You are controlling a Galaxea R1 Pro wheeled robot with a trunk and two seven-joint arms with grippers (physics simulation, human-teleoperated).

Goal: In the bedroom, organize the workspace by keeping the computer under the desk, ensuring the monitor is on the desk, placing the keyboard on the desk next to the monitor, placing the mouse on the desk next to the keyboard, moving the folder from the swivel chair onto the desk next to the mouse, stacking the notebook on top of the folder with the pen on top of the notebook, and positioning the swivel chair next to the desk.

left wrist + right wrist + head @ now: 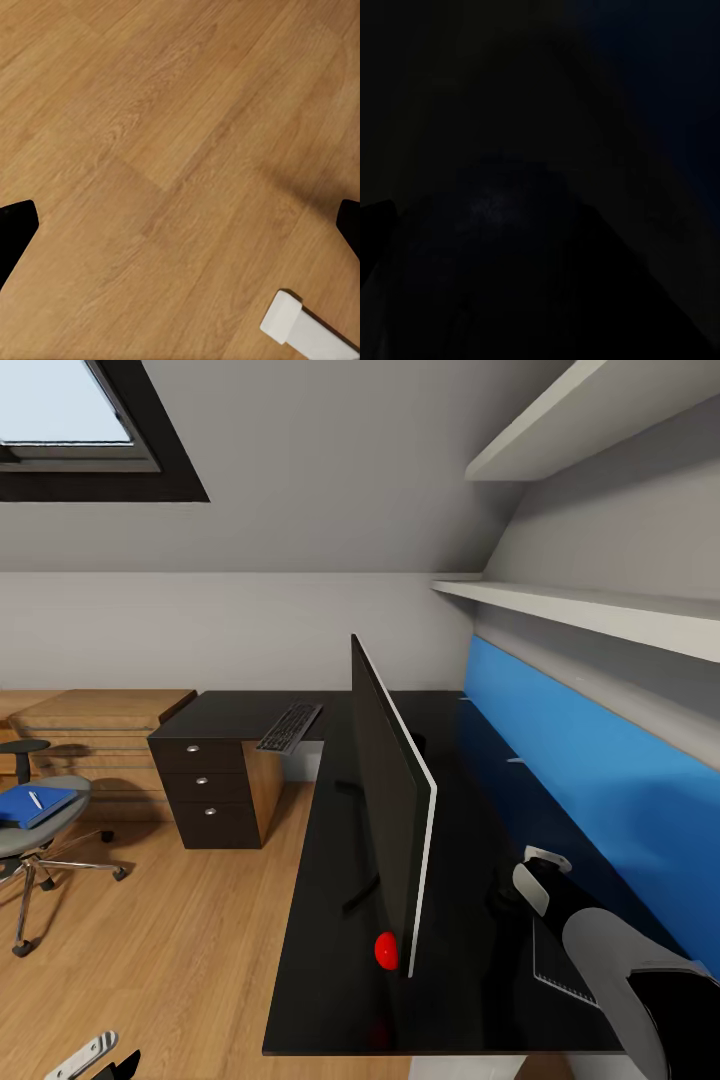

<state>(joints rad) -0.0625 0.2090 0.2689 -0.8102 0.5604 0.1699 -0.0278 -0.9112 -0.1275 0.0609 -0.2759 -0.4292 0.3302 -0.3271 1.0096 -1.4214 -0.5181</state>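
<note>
Monitor (392,810) stands edge-on on the surface (330,960); keyboard (289,727) on its far wing. Folder (35,805) with pen (35,799) lies on the chair (30,840). Right tool state: cannot tell. Left tool (180,225) wide above the floor (150,112). Next: approach the chair squarely.

No readable text, label, brand, number or sign appears on anything here — the surfaces are plain, and the keyboard's (289,727) keys are too small to make out.

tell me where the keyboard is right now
In the head view the keyboard lies on the far left wing of the desk, above the drawer unit and left of the monitor, its near end overhanging the desk edge.
</note>
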